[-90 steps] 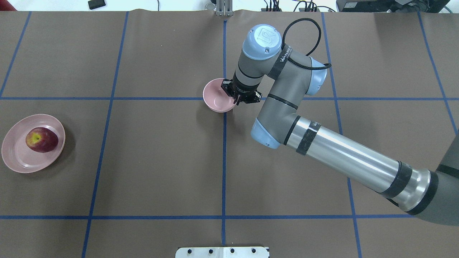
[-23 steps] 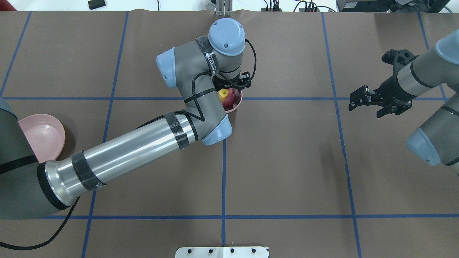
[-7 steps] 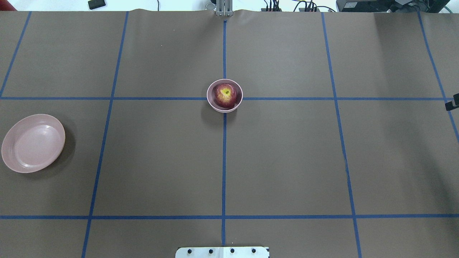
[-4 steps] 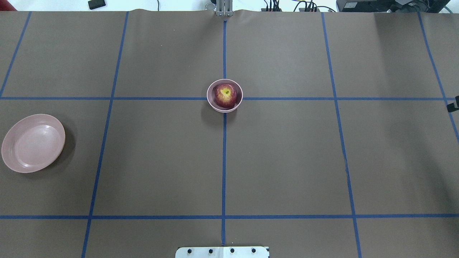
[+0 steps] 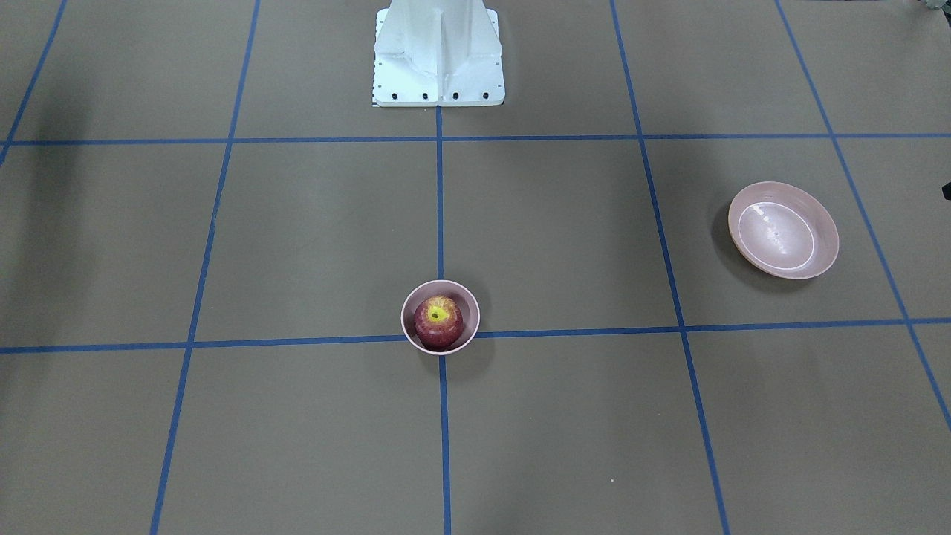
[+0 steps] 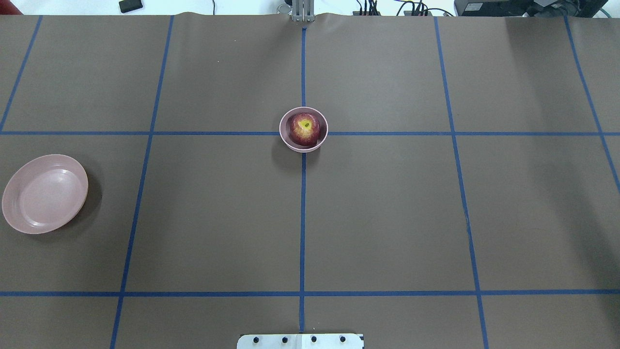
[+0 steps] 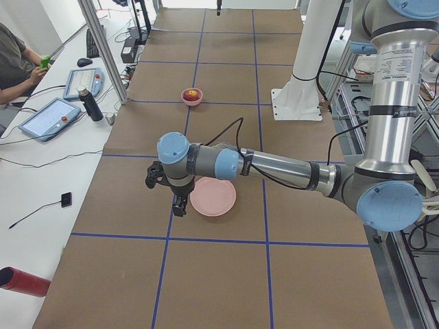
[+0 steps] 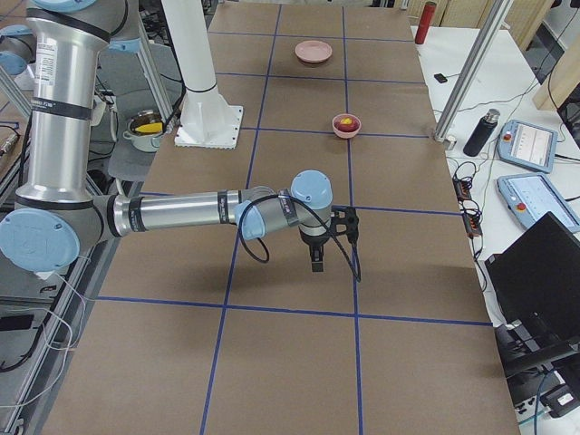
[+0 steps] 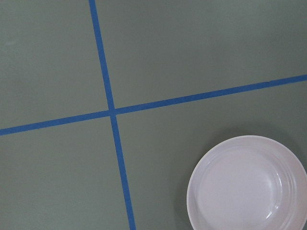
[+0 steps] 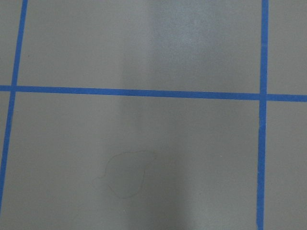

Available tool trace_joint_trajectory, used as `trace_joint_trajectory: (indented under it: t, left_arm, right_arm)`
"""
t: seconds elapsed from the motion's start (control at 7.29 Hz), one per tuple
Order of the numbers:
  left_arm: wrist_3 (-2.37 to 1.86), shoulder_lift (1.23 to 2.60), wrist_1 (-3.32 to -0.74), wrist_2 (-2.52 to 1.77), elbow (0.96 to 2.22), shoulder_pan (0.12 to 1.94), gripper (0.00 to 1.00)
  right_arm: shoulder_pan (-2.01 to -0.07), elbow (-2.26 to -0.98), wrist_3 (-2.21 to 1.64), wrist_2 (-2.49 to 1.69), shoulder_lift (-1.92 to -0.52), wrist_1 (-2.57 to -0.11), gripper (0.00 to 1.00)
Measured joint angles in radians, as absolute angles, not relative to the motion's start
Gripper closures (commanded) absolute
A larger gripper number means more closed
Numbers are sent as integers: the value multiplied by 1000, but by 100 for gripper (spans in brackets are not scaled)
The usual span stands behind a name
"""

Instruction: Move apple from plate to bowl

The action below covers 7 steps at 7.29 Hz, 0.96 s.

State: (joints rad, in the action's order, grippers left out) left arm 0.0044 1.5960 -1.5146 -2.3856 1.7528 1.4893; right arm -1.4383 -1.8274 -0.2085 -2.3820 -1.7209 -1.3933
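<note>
The dark-red apple [image 6: 305,128] with its yellow stem patch sits inside the small pink bowl [image 6: 322,140] at the table's middle, also in the front view [image 5: 438,321]. The wide pink plate [image 6: 45,194] lies empty at the far left and shows in the left wrist view [image 9: 247,184]. My left gripper [image 7: 180,202] hangs just beside the plate [image 7: 213,197], apart from it. My right gripper [image 8: 315,263] hangs over bare table, far from the bowl [image 8: 347,128]. Both show only in the side views, so I cannot tell whether they are open or shut.
Blue tape lines grid the brown table. The white robot base [image 5: 438,52] stands at the near edge. A dark bottle [image 7: 90,104], tablets and a seated operator are along the far side. A laptop [image 8: 544,272] sits beside the table's right end.
The apple went from the plate into the bowl, carried by my left arm. Both arms have drawn back out of the overhead view; the dark tip at its right edge is gone.
</note>
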Motion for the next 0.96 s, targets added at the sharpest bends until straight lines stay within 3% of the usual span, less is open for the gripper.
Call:
trace_joint_trajectory:
  t: [0.41, 0.96]
  left_arm:
    - [-6, 1596, -1515, -2314, 1776, 1484, 2]
    - [-9, 1595, -1637, -2310, 1660, 1483, 2]
  right_arm:
    - [-1493, -1829, 28, -2326, -1650, -1639, 0]
    - [-1501, -1837, 68, -2321, -1633, -1698, 0]
